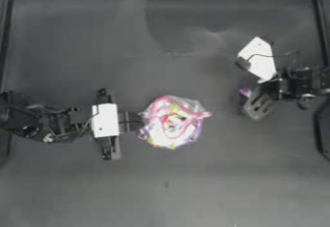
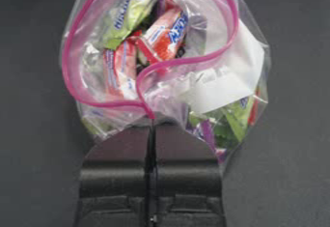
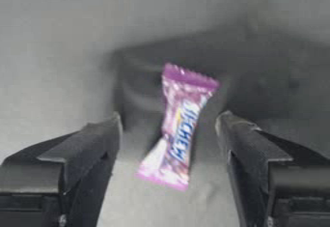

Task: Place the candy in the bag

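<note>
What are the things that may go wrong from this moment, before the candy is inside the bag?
1. The right gripper is open around the candy without touching it; closing off-centre may push the sweet away or catch only its twisted end.
2. The left gripper is shut on only the edge of the bag, so the thin plastic may slip.
3. The bag's pink-edged mouth is partly folded, so the candy may land outside.

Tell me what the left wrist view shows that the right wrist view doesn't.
Only the left wrist view shows the bag, mouth gaping, pink strip pinched by the shut left end effector, with sweets inside. Only the right wrist view shows the candy lying on the table between the open jaws of the right end effector, untouched. Both share the dark table.
</note>
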Available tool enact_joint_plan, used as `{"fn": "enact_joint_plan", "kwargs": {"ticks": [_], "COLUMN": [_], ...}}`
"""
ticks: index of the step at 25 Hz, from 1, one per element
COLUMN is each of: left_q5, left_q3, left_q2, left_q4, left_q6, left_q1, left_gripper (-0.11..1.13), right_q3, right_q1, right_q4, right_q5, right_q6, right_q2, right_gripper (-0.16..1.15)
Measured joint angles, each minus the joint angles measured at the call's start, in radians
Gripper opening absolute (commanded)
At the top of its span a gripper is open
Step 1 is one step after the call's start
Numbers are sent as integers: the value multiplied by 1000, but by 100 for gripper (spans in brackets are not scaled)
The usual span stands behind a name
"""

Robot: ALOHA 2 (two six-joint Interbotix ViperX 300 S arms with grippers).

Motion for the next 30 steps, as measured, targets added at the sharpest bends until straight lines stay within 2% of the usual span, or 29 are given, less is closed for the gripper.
{"fn": "enact_joint_plan", "kwargs": {"ticks": [10, 15, 19, 30], "left_q5": [0, 0, 0, 0], "left_q3": [-2, -2, -2, -3], "left_q2": [2, 2, 2, 12], "left_q4": [0, 0, 0, 0], "left_q6": [2, 0, 0, 0], "left_q1": [2, 0, 2, 2], "left_gripper": [11, 11, 11, 11], "right_q3": [-14, -18, -18, -31], "right_q1": [-2, 0, 2, 41], "right_q4": [-6, -8, -5, -5], "right_q5": [2, -2, 2, 46], "right_q6": [6, 0, -5, -9], "right_q2": [25, 35, 37, 32], "right_gripper": [87, 62, 47, 46]}}
